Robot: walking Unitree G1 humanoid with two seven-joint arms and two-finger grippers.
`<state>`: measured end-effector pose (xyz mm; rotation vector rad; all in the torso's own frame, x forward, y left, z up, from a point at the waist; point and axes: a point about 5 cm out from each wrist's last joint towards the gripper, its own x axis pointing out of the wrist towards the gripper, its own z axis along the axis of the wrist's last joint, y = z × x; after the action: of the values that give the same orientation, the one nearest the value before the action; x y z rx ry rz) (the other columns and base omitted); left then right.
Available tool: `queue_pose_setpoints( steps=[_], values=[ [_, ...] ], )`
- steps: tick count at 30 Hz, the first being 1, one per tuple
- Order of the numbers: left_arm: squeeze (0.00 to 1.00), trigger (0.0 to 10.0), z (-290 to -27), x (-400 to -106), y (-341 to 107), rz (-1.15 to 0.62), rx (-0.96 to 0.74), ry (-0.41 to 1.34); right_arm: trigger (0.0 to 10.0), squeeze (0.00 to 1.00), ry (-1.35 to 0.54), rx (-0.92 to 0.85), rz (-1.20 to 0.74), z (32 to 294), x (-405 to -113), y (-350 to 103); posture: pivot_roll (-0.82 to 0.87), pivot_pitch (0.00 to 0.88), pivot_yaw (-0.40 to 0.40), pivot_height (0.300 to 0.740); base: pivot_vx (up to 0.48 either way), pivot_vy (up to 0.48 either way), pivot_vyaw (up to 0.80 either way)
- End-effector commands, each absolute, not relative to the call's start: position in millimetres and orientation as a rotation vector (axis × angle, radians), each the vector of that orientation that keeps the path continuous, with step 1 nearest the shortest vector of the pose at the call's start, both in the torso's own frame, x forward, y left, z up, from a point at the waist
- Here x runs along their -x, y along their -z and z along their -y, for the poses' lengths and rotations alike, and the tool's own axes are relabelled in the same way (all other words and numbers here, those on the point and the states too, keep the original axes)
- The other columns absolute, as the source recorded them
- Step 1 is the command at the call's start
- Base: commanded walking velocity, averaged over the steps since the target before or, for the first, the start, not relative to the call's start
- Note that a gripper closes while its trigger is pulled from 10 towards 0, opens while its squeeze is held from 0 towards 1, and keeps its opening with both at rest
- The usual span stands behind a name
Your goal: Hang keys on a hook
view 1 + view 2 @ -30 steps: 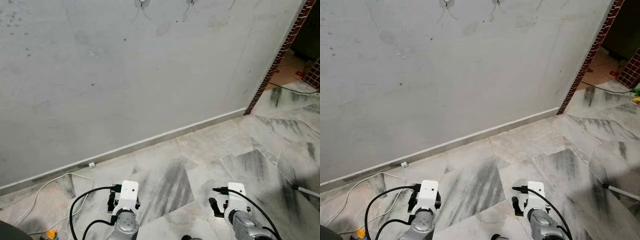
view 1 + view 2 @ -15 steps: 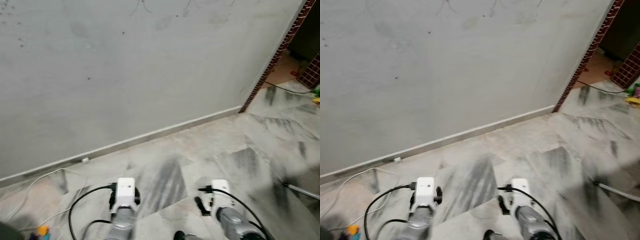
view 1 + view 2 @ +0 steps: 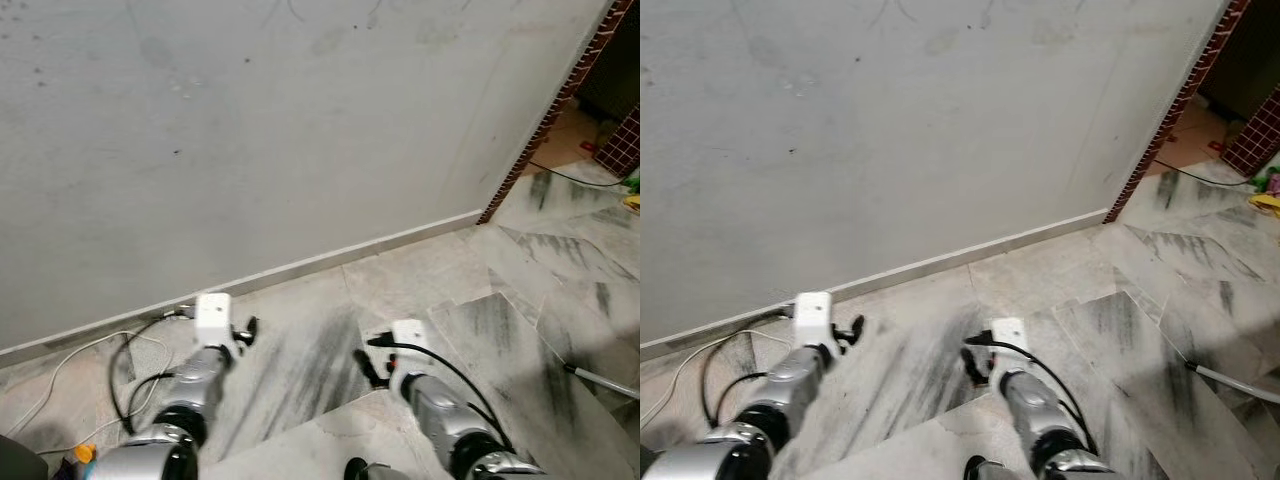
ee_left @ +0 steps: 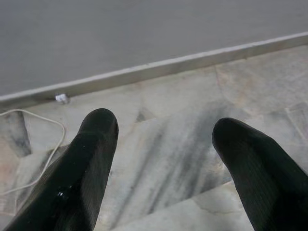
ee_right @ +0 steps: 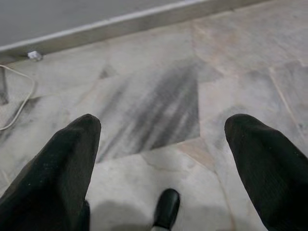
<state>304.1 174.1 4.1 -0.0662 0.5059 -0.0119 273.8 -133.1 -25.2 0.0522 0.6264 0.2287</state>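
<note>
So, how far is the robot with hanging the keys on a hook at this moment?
Nothing looks done yet. Both end effectors are open and hold nothing: the left end effector and the right end effector hang over the marble floor near the grey wall. No keys can be made out. Still left: find the keys, grasp them, reach a hook and hang them.

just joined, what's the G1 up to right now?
The robot stands facing a bare grey wall on a marble floor, both arms held out low in front. The left gripper and the right gripper are both open and hold nothing. A white cable lies along the skirting on its left. No keys or hook can be made out.
</note>
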Motion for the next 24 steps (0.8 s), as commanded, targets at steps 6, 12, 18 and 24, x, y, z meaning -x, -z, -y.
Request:
queue_pose_setpoints(
  steps=[6,12,18,24],
  values=[
    [0.00,10.0,-187.1,-271.0,20.5,-0.562,-0.077,0.128,10.0,0.00,-0.226,-0.004,-0.578,143.5,-272.6,23.8,0.01,0.131,-0.004,0.740,0.000,0.000,0.00],
    [0.00,10.0,-208.5,-263.8,12.6,-0.456,-0.075,0.118,10.0,0.00,-0.189,0.014,-0.513,162.8,-278.0,15.4,0.03,0.136,0.001,0.740,0.000,0.000,0.00],
    [0.00,10.0,-198.0,-248.7,2.0,-0.297,-0.042,0.126,10.0,0.00,-0.140,-0.030,-0.440,174.7,-276.6,10.3,0.04,0.136,-0.002,0.740,0.000,0.000,0.00],
    [0.00,10.0,-189.2,-229.9,-1.4,-0.246,-0.022,0.112,10.0,0.00,-0.143,-0.034,-0.324,174.7,-276.7,-2.5,0.05,0.137,-0.008,0.740,0.000,0.000,0.00]
  ],
)
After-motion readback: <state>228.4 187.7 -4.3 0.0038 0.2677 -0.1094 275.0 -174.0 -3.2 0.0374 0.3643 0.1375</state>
